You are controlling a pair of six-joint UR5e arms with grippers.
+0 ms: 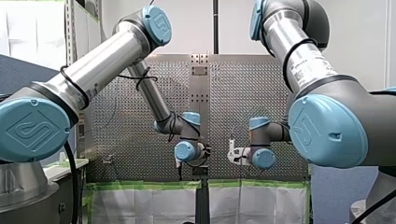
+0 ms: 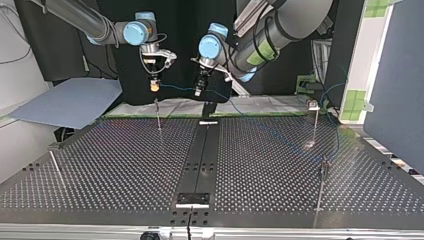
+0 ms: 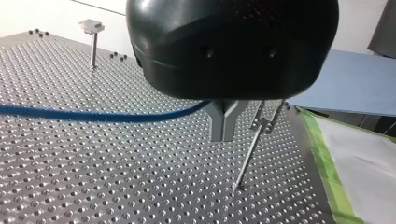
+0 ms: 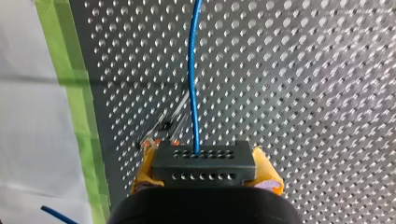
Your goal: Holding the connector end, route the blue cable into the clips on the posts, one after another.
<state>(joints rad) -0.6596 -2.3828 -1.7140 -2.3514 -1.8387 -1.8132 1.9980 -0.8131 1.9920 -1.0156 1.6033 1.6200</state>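
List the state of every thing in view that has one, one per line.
right gripper: shut on connector.
left gripper: shut on blue cable.
connector: clamped between yellow pads.
blue cable: held above the table, spanning both grippers.
post beside left gripper: clip empty.

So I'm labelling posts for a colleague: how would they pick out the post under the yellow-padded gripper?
In the top view, take the table and look along its far edge, left of the dark centre strip. The post stands there, just below my right gripper. The other three posts stand nearer the camera or right of the strip.
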